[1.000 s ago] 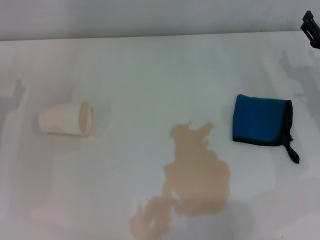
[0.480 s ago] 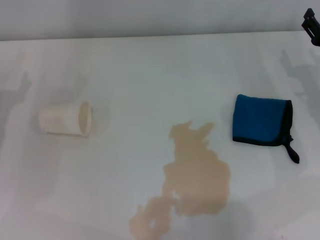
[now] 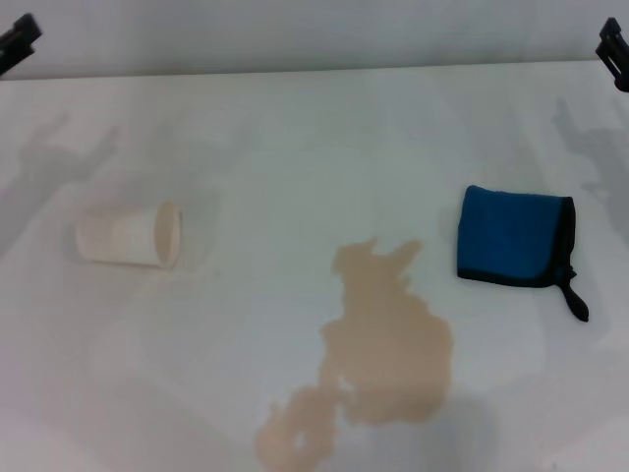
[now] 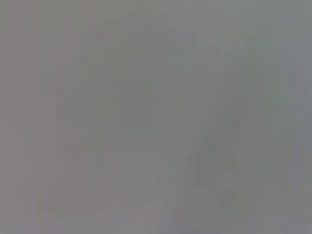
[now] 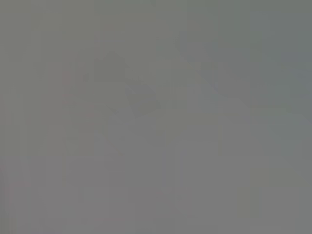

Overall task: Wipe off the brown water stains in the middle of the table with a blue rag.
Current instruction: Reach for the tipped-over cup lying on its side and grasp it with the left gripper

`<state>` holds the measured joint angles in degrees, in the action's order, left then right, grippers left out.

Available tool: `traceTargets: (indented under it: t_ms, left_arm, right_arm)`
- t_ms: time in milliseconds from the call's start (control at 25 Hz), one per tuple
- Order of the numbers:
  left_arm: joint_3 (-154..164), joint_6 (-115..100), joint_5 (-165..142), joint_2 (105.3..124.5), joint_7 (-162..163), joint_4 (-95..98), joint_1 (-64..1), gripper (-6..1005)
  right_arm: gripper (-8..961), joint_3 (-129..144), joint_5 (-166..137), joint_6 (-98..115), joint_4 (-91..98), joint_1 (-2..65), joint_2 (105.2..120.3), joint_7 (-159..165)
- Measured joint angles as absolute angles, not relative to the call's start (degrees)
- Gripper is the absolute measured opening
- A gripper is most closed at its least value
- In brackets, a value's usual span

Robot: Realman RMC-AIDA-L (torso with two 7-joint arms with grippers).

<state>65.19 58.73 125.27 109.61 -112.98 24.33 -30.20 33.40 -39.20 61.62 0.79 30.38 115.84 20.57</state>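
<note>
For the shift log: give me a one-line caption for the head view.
Blue rag lies untouched right of the brown water stains; tipped paper cup at left; both grippers at the far corners.

A plain grey wall (image 3: 295, 29) runs along the 12 o'clock side. Soft grey shadows (image 3: 59, 147) fall at 10 and 2 o'clock. Light is even.

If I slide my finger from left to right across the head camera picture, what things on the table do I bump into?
paper cup lying on its side → brown water stains → blue rag
</note>
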Motion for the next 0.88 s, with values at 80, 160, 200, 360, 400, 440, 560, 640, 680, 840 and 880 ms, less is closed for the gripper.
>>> traceTargets:
  t_ms: [80,160,200,360,400,440,560,640,680,840,880]
  left_arm:
    - [65.08,60.08,119.61,108.37,-108.41,27.49,-30.11,861]
    - [64.83,62.06,113.58,106.79,-103.39,30.62,-30.10,861]
    - [64.71,63.63,109.41,105.53,-99.90,32.77,-30.28,861]
    - [64.66,68.77,94.73,102.50,-92.34,38.90,-31.68,861]
    - [64.64,70.10,90.76,101.89,-91.41,40.46,-32.15,861]
    - [64.62,71.12,87.07,101.51,-90.79,41.88,-32.58,861]
    - [64.44,72.99,73.45,101.57,-88.64,47.08,-33.87,861]
    - [63.80,72.88,65.12,102.83,-87.57,50.58,-34.27,861]
    - [63.41,72.89,61.85,103.66,-87.46,52.30,-34.45,861]
    - [62.69,73.86,53.61,106.09,-89.39,57.77,-35.40,861]
    - [62.74,74.32,51.92,106.66,-90.29,59.03,-35.72,861]
  right_arm:
    - [860,33.40,-39.20,61.61,0.79,30.12,115.84,20.57]
    - [860,33.40,-39.20,61.56,0.79,30.02,115.83,20.57]
    - [860,33.40,-39.20,61.52,0.79,30.02,115.84,20.57]
    - [859,33.39,-39.19,61.08,0.79,30.04,115.83,20.56]
    - [859,33.40,-39.20,60.86,0.79,30.08,115.83,20.57]
    - [859,33.40,-39.20,60.69,0.79,30.13,115.84,20.56]
    - [859,33.40,-39.20,60.18,0.79,30.29,115.85,20.57]
    - [859,33.39,-39.20,59.94,0.78,30.35,115.91,20.57]
    - [859,33.40,-39.20,59.90,0.75,30.39,115.96,20.57]
    - [859,33.40,-39.20,59.88,0.53,30.44,116.07,20.57]
    - [859,33.40,-39.20,59.88,0.41,30.44,116.09,20.57]
